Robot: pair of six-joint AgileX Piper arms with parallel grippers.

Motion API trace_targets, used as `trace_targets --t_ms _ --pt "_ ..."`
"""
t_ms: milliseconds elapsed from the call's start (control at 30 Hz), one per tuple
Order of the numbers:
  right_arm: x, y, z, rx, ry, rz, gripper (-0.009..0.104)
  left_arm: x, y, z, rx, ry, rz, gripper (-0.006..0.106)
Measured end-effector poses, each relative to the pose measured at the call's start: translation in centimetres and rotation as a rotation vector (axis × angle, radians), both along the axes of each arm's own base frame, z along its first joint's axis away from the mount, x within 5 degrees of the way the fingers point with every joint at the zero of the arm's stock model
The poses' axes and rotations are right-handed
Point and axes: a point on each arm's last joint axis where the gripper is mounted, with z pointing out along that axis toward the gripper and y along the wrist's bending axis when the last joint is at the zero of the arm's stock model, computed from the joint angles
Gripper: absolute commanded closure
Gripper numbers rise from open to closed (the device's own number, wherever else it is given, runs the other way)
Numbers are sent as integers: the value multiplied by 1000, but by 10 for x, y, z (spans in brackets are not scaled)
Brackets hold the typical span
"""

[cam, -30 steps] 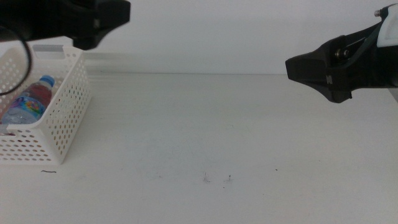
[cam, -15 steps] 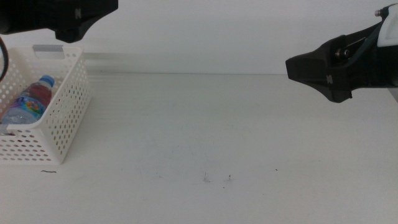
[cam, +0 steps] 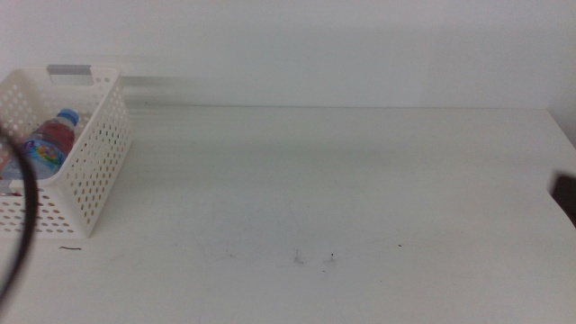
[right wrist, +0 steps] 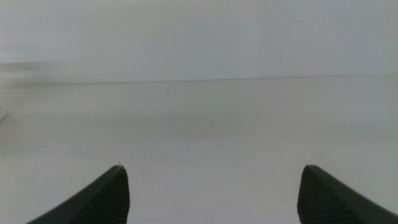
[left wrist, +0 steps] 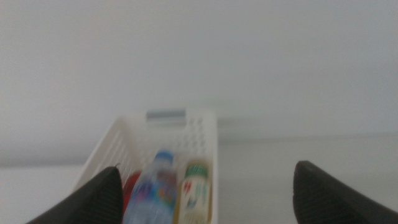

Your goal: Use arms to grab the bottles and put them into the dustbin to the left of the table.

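Note:
The white perforated dustbin (cam: pixel 85 171) stands at the table's left end, its grey handle at the back. Inside lies a clear bottle with a blue cap (cam: pixel 49 144). In the left wrist view the dustbin (left wrist: pixel 205 124) holds the blue-capped bottle (left wrist: pixel 155 186), a tea bottle with a green label (left wrist: pixel 196 193) and something red (left wrist: pixel 129 190). My left gripper (left wrist: pixel 207 168) is open and empty, back from the dustbin. My right gripper (right wrist: pixel 213 168) is open and empty over bare table. In the middle view only a dark sliver of the right arm (cam: pixel 567 193) shows.
A black cable (cam: pixel 27 225) of the left arm hangs across the dustbin's front at the picture's left edge. A few small dark specks (cam: pixel 315 259) mark the white table near the front. A pale wall closes the back.
Both arms have pulled out of the middle view: the left one from above the dustbin toward the left, the right one toward the right edge. The dustbin's contents stay put.

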Motion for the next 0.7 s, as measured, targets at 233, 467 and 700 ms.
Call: trace_targets --t_ms 233,467,700 --pt "-61 -20 -54 11 -151 -89 2 -49 -1 -53 12 -68 25 7" --pt "-73 -28 -86 -13 -193 -197 2 -66 -2 -100 13 -89 27 7" --pt "-74 -29 -103 -66 -182 -203 2 -67 -2 -130 13 -43 27 7"
